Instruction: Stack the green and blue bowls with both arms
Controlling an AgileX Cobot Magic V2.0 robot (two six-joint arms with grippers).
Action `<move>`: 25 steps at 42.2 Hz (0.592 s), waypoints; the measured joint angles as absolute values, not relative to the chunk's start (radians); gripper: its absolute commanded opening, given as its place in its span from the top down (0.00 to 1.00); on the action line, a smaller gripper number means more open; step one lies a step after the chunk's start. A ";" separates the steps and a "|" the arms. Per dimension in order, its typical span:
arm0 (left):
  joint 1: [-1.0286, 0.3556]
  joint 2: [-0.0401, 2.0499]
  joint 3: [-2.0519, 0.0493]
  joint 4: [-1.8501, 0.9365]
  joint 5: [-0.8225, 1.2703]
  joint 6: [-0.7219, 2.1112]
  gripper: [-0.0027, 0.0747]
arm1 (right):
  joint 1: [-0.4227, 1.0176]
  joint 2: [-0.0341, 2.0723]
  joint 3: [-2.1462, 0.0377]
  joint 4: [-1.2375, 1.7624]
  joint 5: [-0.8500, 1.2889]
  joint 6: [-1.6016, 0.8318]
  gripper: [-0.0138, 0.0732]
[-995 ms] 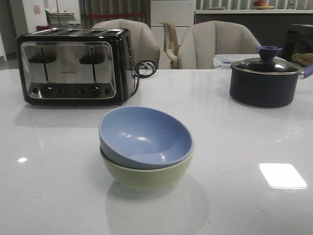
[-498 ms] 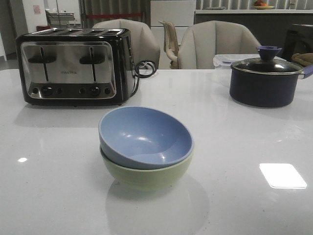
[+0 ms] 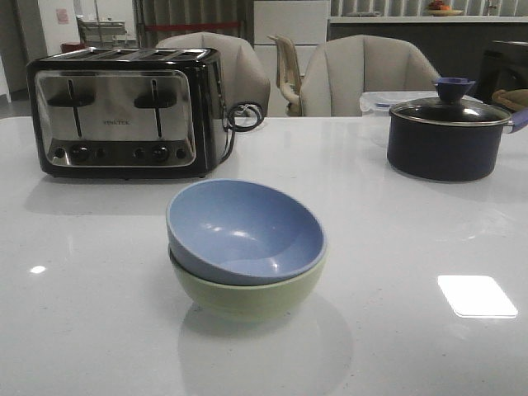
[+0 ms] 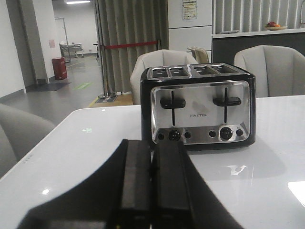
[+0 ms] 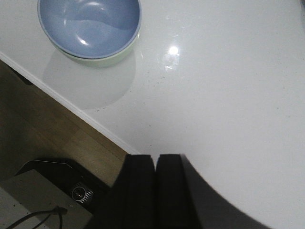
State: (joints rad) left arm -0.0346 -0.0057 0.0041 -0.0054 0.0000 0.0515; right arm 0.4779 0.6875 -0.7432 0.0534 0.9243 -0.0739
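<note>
The dusty blue bowl (image 3: 245,228) sits nested inside the pale green bowl (image 3: 247,297) on the white table, near the front centre. Both also show in the right wrist view, the blue bowl (image 5: 89,25) with a sliver of the green bowl (image 5: 106,57) under it, close to the table edge. Neither arm shows in the front view. My left gripper (image 4: 151,148) is shut and empty, well off from the bowls and pointing at the toaster. My right gripper (image 5: 155,160) is shut and empty, raised over the table edge, apart from the bowls.
A chrome and black toaster (image 3: 124,111) stands at the back left, also in the left wrist view (image 4: 198,105). A dark navy pot with a glass lid (image 3: 445,136) stands at the back right. Chairs (image 3: 363,74) line the far side. The table edge (image 5: 71,107) borders the floor.
</note>
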 measured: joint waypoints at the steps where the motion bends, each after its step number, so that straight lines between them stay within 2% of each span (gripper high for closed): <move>1: -0.035 -0.006 0.004 -0.005 0.000 0.052 0.84 | 0.471 0.682 -0.743 0.057 0.924 -0.074 0.80; 5: -0.035 -0.006 0.004 -0.005 0.000 0.052 0.84 | 0.409 0.633 -0.718 0.061 0.907 -0.074 0.80; 8: -0.035 -0.006 0.004 -0.005 0.000 0.052 0.84 | 0.310 0.562 -0.668 0.061 0.837 -0.074 0.80; 16: -0.035 -0.006 0.004 -0.005 0.000 0.052 0.84 | 0.116 0.315 -0.432 0.057 0.515 -0.074 0.80; 25: -0.035 -0.006 0.004 -0.005 0.000 0.052 0.84 | 0.021 0.052 -0.131 0.068 0.238 -0.074 0.80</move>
